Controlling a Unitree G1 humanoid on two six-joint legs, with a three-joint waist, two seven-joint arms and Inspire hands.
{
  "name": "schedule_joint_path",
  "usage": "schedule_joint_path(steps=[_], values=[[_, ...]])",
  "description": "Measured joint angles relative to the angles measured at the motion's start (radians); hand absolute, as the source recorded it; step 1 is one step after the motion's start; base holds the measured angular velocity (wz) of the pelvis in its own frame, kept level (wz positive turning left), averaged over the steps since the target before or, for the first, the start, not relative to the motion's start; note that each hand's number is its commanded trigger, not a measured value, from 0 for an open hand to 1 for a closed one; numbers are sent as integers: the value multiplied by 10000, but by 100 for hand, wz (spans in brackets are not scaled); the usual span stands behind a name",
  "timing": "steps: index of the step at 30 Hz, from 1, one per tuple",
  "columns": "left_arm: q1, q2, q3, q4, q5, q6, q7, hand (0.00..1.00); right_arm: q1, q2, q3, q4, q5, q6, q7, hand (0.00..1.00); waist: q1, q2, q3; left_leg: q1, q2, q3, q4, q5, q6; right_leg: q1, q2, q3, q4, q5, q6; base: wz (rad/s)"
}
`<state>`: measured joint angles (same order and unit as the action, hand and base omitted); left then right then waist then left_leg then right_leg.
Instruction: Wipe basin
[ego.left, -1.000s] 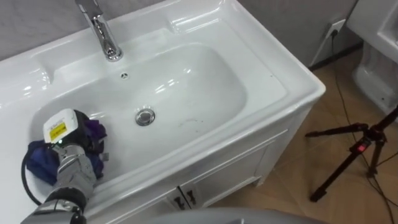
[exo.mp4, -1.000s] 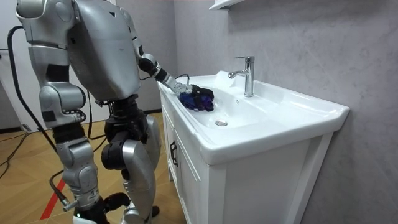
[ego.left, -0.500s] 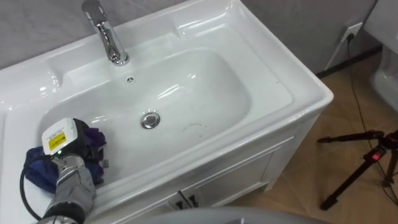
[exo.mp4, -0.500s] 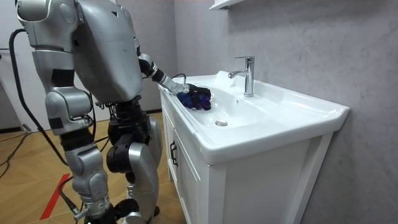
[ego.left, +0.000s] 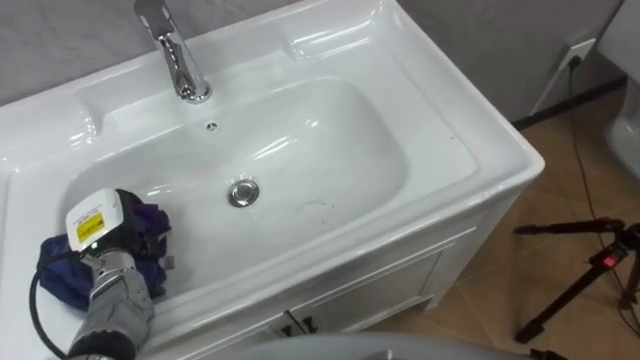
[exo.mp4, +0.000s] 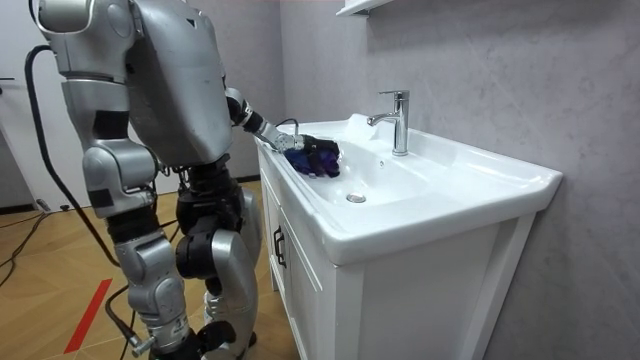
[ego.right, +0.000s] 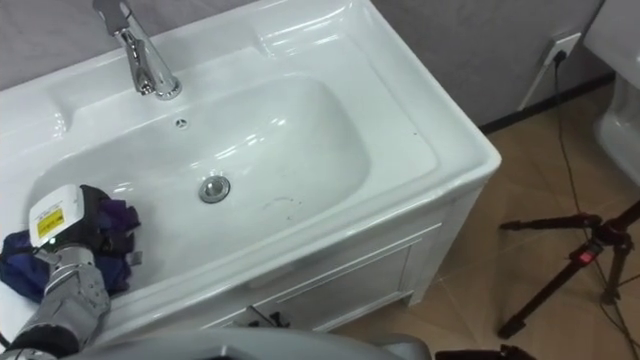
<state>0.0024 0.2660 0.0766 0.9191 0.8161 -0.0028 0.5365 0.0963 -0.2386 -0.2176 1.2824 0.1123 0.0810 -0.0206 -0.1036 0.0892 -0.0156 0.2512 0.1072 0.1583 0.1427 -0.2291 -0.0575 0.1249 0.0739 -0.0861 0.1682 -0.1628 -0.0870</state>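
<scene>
Left hand (ego.left: 103, 222) rests on the bunched purple cloth (ego.left: 60, 272) at the basin's (ego.left: 330, 130) left end. The arm comes in over the front rim, likely to press cloth to bowl. Grip: can't tell, hand is sunk in cloth. Bowl towards the drain (ego.left: 241, 192) probably remains.

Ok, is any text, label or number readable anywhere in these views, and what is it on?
Yellow label on the white tag at the back of the left hand: print too small to read.
Basin, faucet, cabinet: no text visible.
</scene>
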Motion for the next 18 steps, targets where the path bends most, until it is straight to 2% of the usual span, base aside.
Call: schedule_joint_path(steps=[3,5,8,11,14,18], values=[[-14,-2,6,-168,1,-24,2,100,4,29,-1,69,4,-142,-9,0,-42,-31,13,-142,-6,-84,21,0,0,-62,-24,-116,5,0,0,11],[-9,-2,17,-439,0,-23,1,100,9,79,0,74,4,-176,-7,0,-27,-90,68,-249,-6,-169,24,0,-1,-115,-27,-165,17,0,0,15],[14,-1,28,-913,-3,-3,-17,100,6,93,-1,63,3,-181,6,0,18,-130,97,-400,-8,-259,33,1,-2,-222,-38,-246,15,1,0,11],[80,-7,244,-1665,-6,33,-48,100,15,105,3,53,69,-235,19,0,71,-190,141,-523,-10,-320,99,0,-3,-256,-53,-326,-11,1,0,9],[94,-25,468,-2631,-14,75,-67,100,31,157,-4,57,437,-276,17,0,60,-243,130,-670,-20,-534,117,-2,-6,-306,-93,-544,-31,1,0,18],[87,-24,464,-3942,-49,197,-60,100,-150,285,9,53,623,-284,13,0,26,-141,141,-854,-56,-628,198,-1,-6,-364,-166,-725,-16,0,2,13]])
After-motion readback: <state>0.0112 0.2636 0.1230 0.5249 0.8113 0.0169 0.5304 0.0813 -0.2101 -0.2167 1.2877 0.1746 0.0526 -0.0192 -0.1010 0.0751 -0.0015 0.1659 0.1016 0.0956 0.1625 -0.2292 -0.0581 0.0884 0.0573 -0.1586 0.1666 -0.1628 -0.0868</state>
